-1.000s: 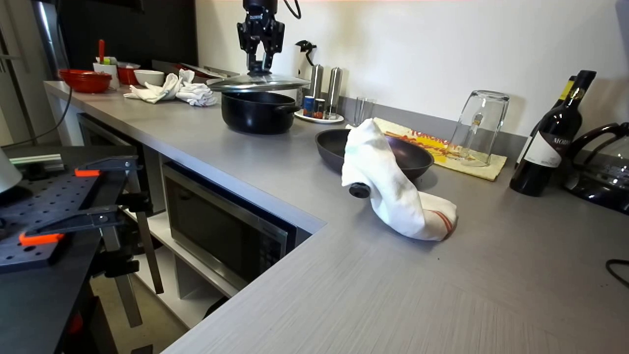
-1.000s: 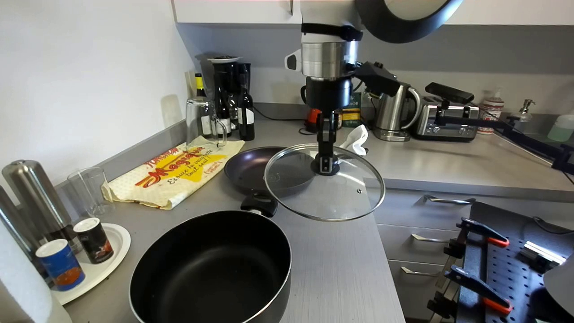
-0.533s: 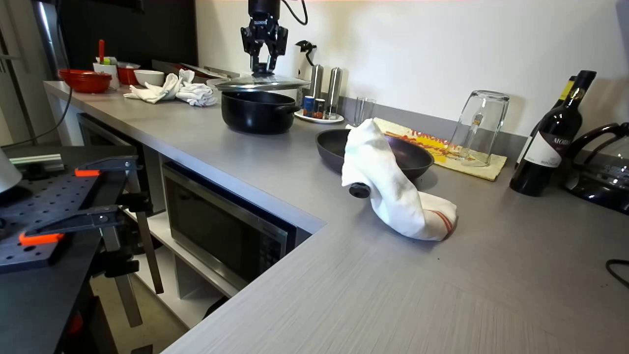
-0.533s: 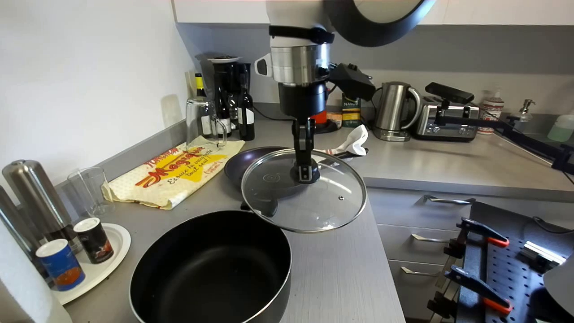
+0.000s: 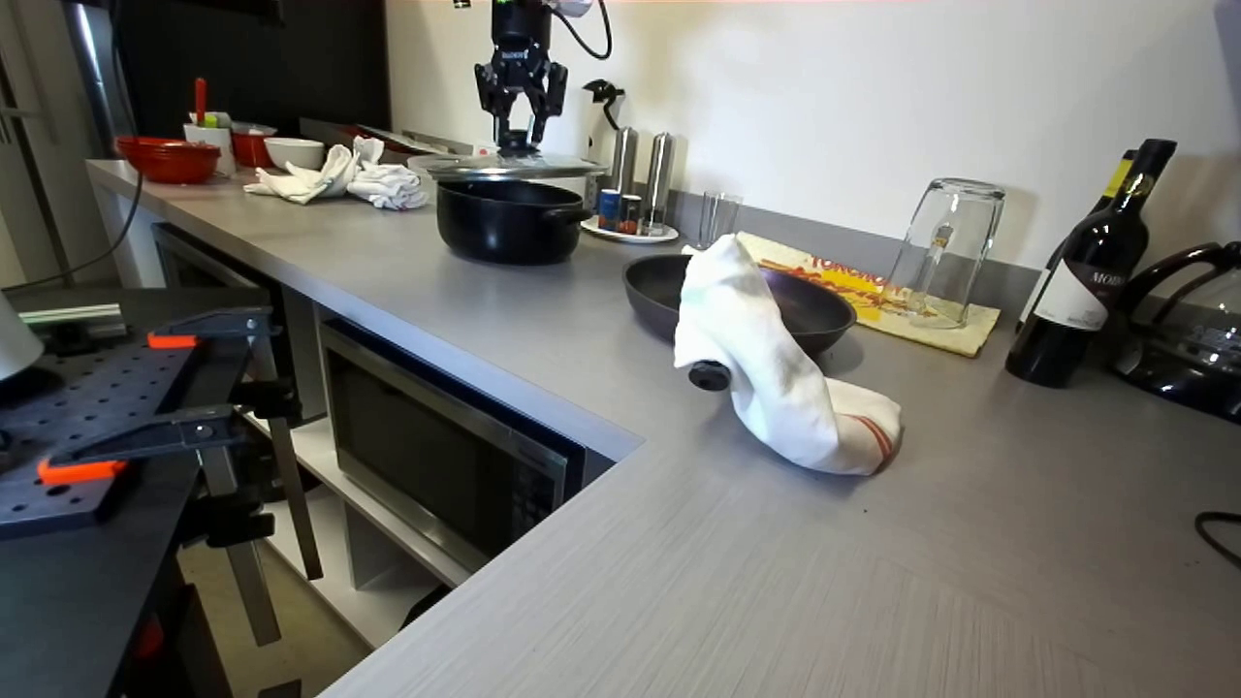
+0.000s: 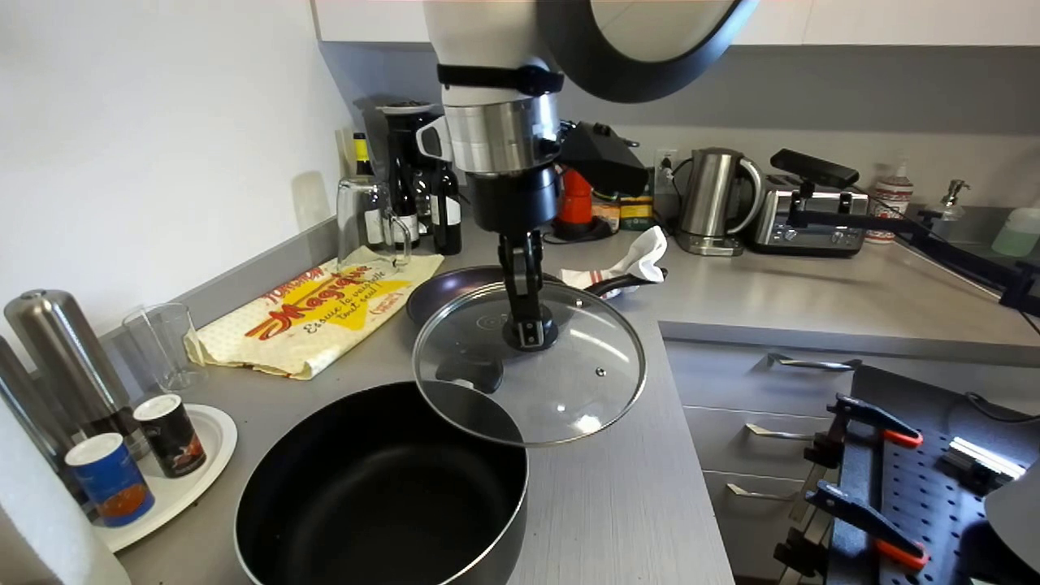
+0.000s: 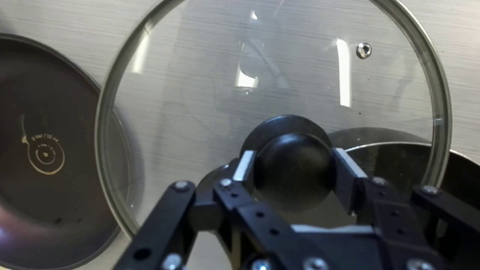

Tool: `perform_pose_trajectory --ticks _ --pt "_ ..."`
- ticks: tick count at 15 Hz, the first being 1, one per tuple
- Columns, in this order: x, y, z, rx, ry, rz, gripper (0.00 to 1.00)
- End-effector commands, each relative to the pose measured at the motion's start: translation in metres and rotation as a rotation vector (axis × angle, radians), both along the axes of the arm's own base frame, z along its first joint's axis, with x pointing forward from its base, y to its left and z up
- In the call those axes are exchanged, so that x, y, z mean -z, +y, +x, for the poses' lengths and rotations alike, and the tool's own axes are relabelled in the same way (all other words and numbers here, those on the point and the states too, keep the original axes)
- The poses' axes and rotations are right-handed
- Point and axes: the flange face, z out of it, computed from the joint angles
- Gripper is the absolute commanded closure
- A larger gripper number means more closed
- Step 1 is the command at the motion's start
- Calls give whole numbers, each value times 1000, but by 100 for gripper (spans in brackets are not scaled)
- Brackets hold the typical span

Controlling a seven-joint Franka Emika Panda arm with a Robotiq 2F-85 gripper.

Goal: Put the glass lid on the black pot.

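My gripper is shut on the dark round knob of the glass lid, one finger at each side of the knob. The lid is clear with a silvery rim and hangs roughly level in the air. In an exterior view the lid overlaps the handle and the far right rim of the black pot, which stands uncovered on the counter. In an exterior view the lid shows above the pot with a gap between. In the wrist view the pot lies at the lower right, partly behind the lid.
A dark frying pan with a white cloth on its handle stands beyond the pot. A white plate with small shakers, a clear glass and a yellow printed cloth lie along the wall.
The gripper has carried the lid toward the pot, left and nearer in an exterior view. The lid's edge now overlaps the pot's opening there. The pot and the pan have not moved.
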Motion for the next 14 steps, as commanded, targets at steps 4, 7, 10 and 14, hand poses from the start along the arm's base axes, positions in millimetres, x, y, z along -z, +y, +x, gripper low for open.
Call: perform_pose_trajectory --ticks 4,7,10,14 --pt "-14 55 24 -60 -7 -15 74" --pt "-8 79 32 -85 5 -10 74" --pt "-1 97 38 -103 20 -4 74" --pt "8 118 44 -119 37 -5 74"
